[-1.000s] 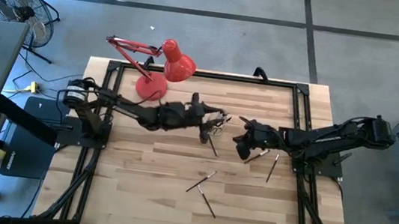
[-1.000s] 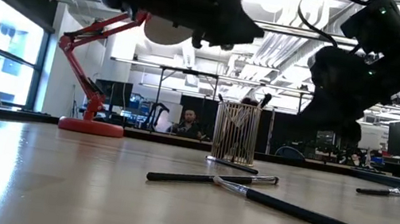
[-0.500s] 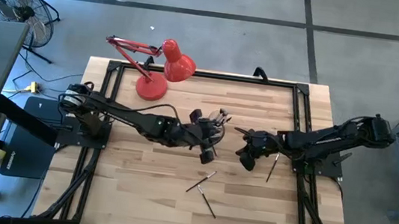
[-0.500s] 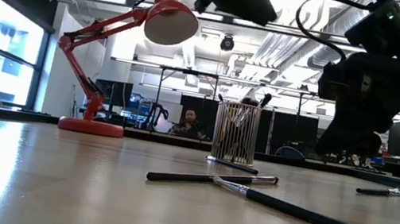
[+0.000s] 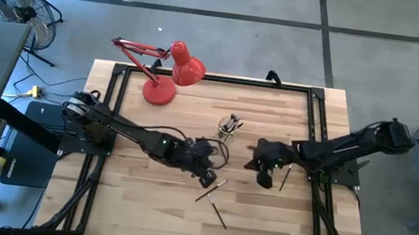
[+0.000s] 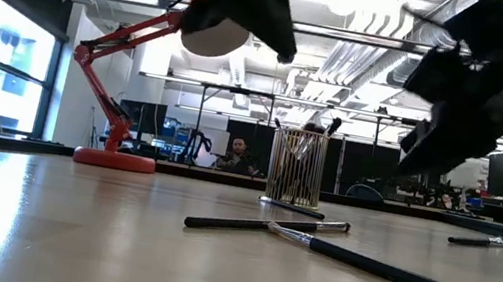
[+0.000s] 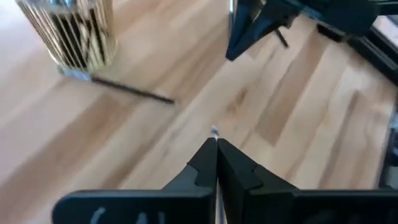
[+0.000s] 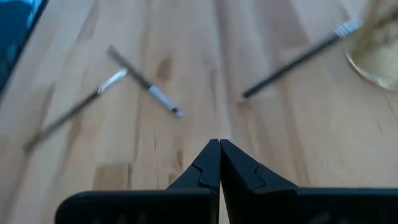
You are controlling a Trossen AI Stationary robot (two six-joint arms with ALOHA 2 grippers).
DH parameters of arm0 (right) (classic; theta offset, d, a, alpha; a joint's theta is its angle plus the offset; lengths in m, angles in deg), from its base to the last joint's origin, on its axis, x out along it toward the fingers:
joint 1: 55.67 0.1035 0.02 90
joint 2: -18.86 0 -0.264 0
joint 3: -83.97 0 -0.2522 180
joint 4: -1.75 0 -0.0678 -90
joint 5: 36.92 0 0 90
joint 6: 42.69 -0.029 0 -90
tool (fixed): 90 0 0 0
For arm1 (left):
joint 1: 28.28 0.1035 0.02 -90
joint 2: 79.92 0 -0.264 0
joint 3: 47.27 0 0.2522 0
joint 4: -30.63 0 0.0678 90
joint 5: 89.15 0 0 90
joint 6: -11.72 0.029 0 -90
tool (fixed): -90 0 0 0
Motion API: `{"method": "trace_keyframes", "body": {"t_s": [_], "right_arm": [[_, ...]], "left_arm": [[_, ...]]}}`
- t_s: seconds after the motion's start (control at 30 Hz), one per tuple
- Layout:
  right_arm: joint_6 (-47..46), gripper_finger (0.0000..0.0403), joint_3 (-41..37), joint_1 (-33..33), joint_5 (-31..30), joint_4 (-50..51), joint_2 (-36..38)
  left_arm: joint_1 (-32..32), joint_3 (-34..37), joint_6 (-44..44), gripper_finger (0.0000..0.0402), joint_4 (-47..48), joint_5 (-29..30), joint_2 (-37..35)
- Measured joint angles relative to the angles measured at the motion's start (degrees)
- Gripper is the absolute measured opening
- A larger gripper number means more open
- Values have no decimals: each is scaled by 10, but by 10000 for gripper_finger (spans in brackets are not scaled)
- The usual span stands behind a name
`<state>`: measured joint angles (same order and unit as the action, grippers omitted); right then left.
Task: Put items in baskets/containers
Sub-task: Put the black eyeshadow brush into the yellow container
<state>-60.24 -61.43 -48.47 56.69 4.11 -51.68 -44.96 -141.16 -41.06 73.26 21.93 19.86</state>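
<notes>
1. High view: the left arm reaches from the table's left edge toward the middle, its left gripper [image 5: 206, 179] well above the wood beside two crossed brushes [image 5: 216, 197]. The right arm stretches in from the right edge, its right gripper [image 5: 264, 177] near a loose brush [image 5: 285, 176]. The gold wire cup [image 5: 229, 126], holding several brushes, stands between the middle and the far edge. A red lamp [image 5: 171, 73] sits at the far left corner of the wooden table [image 5: 153, 198].

2. Low view: both arms hang dark above the surface. The cup [image 6: 296, 167] stands upright mid-table, and the crossed brushes [image 6: 268, 227] lie flat before it. A person sits in the room beyond.

3. Left wrist view: the left gripper [image 7: 216, 163] has its fingers pressed together, holding nothing. One brush [image 7: 127, 90] lies touching the cup's base [image 7: 78, 34].

4. Right wrist view: the right gripper [image 8: 219, 163] is likewise clenched and empty, above bare wood. Brushes [image 8: 143, 79] lie scattered ahead.
</notes>
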Motion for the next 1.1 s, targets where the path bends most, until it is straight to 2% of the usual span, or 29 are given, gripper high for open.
{"method": "trace_keyframes", "body": {"t_s": [0.17,0.3,0.37,0.57,0.7,0.93,1.1], "right_arm": [[90,0,0,62,-53,-7,0],[138,3,0,96,-125,-42,-2],[146,10,0,102,-136,-64,-12],[111,42,5,102,-105,-125,-105],[120,66,30,96,-73,-157,-155],[168,93,74,54,-2,-149,-207],[182,94,88,31,9,-141,-231]], "left_arm": [[-4,0,-59,2,63,-45,-1],[-3,0,-62,3,78,-68,-1],[-3,0,-62,3,77,-76,-1],[-2,0,-61,3,77,-83,-1],[-2,0,-60,3,77,-81,-1],[-2,0,-60,3,74,-81,-1],[-2,0,-58,3,76,-81,-1]]}}
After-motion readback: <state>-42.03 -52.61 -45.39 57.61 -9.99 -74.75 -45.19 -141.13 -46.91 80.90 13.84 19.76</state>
